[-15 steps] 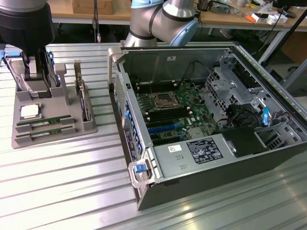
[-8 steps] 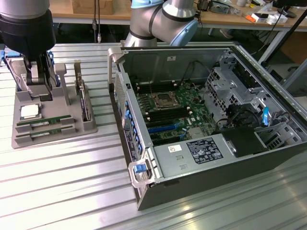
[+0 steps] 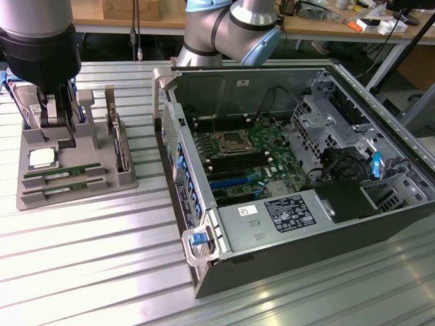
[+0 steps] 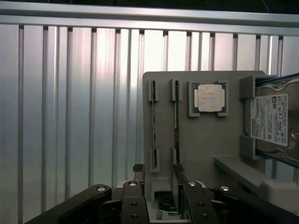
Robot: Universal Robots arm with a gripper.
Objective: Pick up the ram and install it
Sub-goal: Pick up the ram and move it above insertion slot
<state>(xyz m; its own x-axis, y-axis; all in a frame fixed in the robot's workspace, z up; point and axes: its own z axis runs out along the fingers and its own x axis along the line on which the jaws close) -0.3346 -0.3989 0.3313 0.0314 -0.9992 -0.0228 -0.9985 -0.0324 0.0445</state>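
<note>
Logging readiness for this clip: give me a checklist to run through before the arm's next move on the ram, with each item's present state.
1. gripper open and holding nothing: ok.
2. first ram stick and second ram stick seated in the gray tray: ok.
3. gripper positioned above the tray: ok.
4. Fingers centred on a single stick: cannot tell.
5. computer case open, motherboard exposed: ok.

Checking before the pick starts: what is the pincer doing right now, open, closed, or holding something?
Pincer: open, holding nothing, over the end of the gray tray.
</note>
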